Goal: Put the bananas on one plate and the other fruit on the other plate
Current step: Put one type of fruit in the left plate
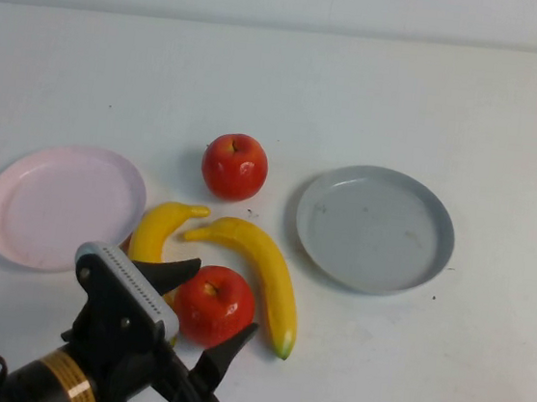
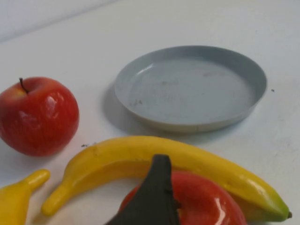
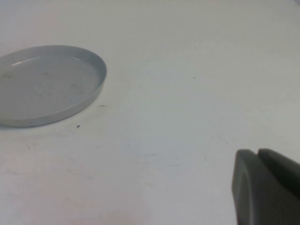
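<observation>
Two red apples lie on the table: one farther back (image 1: 235,166) and a nearer one (image 1: 215,305). My left gripper (image 1: 210,309) is open and straddles the nearer apple, one finger (image 2: 157,187) on each side. A long banana (image 1: 257,263) curves against that apple's far side. A second banana (image 1: 156,230) lies partly hidden behind the gripper. The grey plate (image 1: 375,229) on the right and the pink plate (image 1: 59,204) on the left hold nothing. My right gripper (image 3: 258,152) is shut, over bare table near the grey plate (image 3: 42,84), and is out of the high view.
White tabletop stretches all around, with bare room behind the plates and to the right of the grey plate. The left arm's body (image 1: 85,364) fills the near left corner.
</observation>
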You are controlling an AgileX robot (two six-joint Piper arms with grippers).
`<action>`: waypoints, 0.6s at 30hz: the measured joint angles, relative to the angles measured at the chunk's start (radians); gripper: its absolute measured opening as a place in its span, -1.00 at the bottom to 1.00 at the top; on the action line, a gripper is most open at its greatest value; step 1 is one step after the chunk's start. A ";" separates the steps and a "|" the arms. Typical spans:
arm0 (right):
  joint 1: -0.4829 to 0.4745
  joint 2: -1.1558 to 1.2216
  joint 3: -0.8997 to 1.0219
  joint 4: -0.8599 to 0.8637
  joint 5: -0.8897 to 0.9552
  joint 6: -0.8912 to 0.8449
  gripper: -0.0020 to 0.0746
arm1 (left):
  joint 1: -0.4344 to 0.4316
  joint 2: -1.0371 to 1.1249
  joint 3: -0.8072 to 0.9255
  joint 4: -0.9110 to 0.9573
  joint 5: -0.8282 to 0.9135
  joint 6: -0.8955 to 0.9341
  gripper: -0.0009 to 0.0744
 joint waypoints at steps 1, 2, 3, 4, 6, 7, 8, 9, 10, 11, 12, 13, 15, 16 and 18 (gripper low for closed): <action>0.000 0.000 0.000 0.000 0.000 0.000 -0.99 | 0.000 0.011 0.000 0.000 -0.001 0.002 0.80; 0.000 0.000 0.000 0.000 0.000 0.000 -0.99 | 0.000 0.024 0.000 0.000 -0.001 0.002 0.80; 0.000 0.000 0.000 0.000 0.000 0.000 -0.99 | 0.000 0.036 0.000 0.000 -0.001 0.002 0.80; 0.000 0.000 0.000 0.000 0.000 0.000 -0.99 | 0.000 0.043 0.000 -0.005 -0.001 0.002 0.80; 0.000 0.000 0.000 0.000 0.000 0.000 -0.99 | 0.000 0.048 0.000 -0.028 -0.004 0.009 0.80; 0.000 0.000 0.000 0.000 0.000 0.000 -0.99 | 0.000 0.048 0.000 -0.052 -0.013 0.020 0.80; 0.000 0.000 0.000 0.000 0.000 0.000 -0.99 | 0.000 0.048 0.000 -0.069 -0.022 0.031 0.80; 0.000 0.000 0.000 0.000 0.000 0.000 -0.99 | 0.000 0.048 0.000 -0.090 -0.031 0.043 0.80; 0.000 0.000 0.000 0.000 0.000 0.000 -0.99 | 0.000 0.048 0.000 -0.107 -0.039 0.051 0.80; 0.000 0.000 0.000 0.000 0.000 0.000 -0.99 | 0.000 0.048 -0.007 -0.117 -0.039 0.056 0.80; 0.000 0.000 0.000 0.000 0.000 0.000 -0.99 | 0.000 0.048 -0.015 -0.122 -0.034 0.060 0.80; 0.000 0.000 0.000 0.000 0.000 0.000 -0.99 | 0.000 0.048 -0.025 -0.127 -0.025 0.060 0.80; 0.000 0.000 0.000 0.000 0.000 0.000 -0.99 | 0.000 0.048 -0.046 -0.131 0.003 0.060 0.80; 0.000 0.000 0.000 0.000 0.000 0.000 -0.99 | 0.000 0.050 -0.054 -0.131 0.013 0.060 0.80; 0.000 0.000 0.000 0.000 0.000 0.000 -0.99 | 0.000 0.058 -0.066 -0.133 0.022 0.060 0.80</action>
